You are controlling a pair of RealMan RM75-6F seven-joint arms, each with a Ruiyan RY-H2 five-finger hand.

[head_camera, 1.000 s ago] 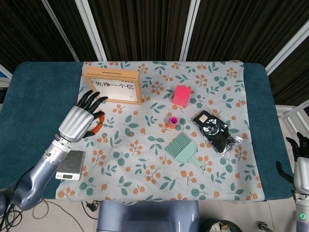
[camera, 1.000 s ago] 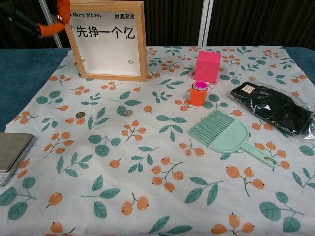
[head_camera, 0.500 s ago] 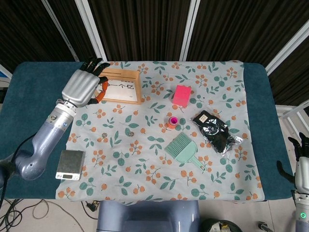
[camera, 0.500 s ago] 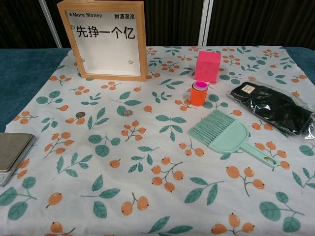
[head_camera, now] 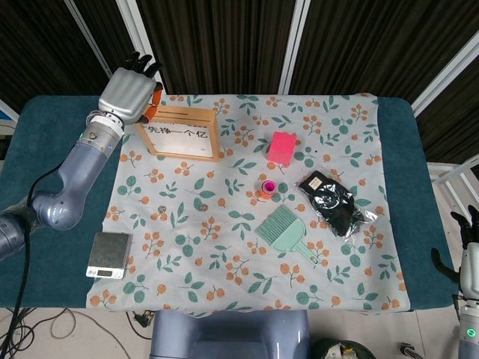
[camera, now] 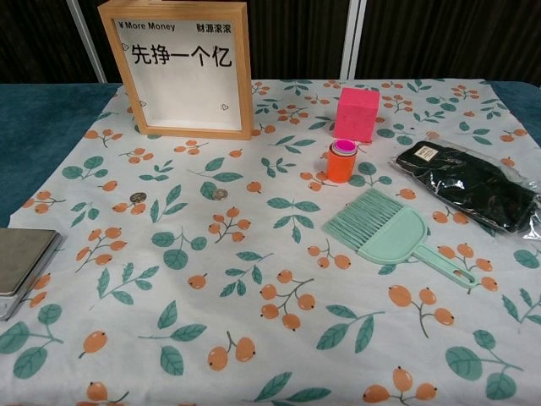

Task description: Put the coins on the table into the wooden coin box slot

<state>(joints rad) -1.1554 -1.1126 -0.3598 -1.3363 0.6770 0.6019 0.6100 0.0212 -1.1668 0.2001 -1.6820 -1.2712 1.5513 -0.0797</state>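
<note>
Hovering our left hand (head_camera: 129, 91) over the top left corner of the wooden coin box (head_camera: 182, 133), we are at the drop-in step. The fingers curl downward toward the box's top edge, where the slot should be, but the head view sees only the back of the hand and the chest view misses it altogether. We cannot tell whether a coin is pinched there or not.

Two coins remain on the flowered cloth (camera: 254, 338) covering the bench. One coin (camera: 139, 197) lies toward the left edge of the cloth and the other coin (camera: 221, 194) sits nearer the middle, both in front of the box and well apart from it. The task is, in our judgement, partway at best.

Our right hand (head_camera: 470, 254) is parked low at the right edge of the bench, far from everything; its fingers look apart and it holds nothing we can see.

If a coin is in the left hand, the next move calls for lining its edge up with the narrow slot and letting go cleanly, since a tilted coin would jam or bounce off the frame. Afterwards we need to come down to the nearer left coin and take it with fingertips; flat on soft cloth, it will be hard to lift.
</note>
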